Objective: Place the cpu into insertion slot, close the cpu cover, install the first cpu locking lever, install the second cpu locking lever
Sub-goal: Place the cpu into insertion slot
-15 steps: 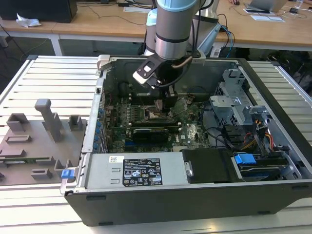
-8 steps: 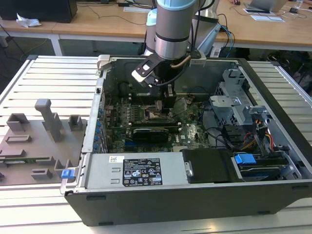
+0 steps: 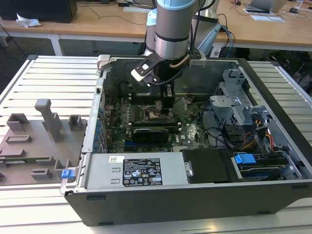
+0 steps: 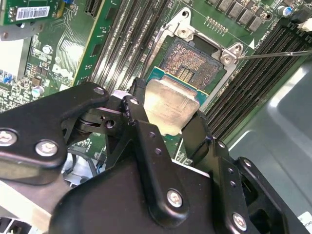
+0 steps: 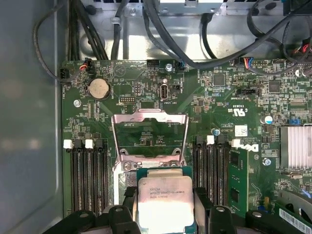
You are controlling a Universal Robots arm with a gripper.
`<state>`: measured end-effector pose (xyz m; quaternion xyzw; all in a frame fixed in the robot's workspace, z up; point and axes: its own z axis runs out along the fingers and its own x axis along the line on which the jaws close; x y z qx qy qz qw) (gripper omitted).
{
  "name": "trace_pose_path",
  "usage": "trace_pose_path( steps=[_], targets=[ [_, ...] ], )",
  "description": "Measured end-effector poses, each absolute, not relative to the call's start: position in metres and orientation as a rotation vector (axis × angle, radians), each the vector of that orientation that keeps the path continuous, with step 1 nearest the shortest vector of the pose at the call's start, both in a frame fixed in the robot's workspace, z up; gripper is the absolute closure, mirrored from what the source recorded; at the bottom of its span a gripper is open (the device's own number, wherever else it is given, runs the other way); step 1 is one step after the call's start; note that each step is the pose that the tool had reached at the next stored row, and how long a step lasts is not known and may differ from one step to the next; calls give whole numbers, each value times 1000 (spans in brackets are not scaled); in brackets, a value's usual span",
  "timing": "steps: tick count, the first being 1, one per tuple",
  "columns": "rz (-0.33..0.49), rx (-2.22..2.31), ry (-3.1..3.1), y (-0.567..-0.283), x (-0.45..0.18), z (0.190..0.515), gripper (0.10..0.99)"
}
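My gripper [image 5: 165, 201] is shut on the cpu [image 5: 165, 195], a square chip with a dull silver top, its black fingers [image 4: 139, 105] pressing on two opposite edges. The cpu hangs tilted just above the insertion slot [image 4: 192, 61], whose dark pin field is bare inside its silver rim. In the first wrist view the cpu cover [image 5: 148, 116] stands swung up and open beyond the chip. A thin metal locking lever [image 4: 273, 53] sticks out from one socket corner. In the exterior view the arm [image 3: 168, 34] reaches down into the open computer case [image 3: 273, 195].
Black memory slots [image 5: 87, 175] flank the socket on both sides. A finned heatsink [image 5: 295, 146] and cables [image 5: 214, 48] lie close by. A power supply [image 3: 131, 170] and drive cage [image 3: 234, 97] fill the case. A grey fixture plate [image 3: 34, 141] lies on the exterior view's left.
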<state>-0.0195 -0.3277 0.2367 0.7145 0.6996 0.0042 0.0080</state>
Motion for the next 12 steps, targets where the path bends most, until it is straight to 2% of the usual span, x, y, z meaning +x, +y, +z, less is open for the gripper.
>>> trace_pose_path(
  steps=[12],
  targets=[
    [13, 2235, 2185, -316, -34, 215, 541]
  ],
)
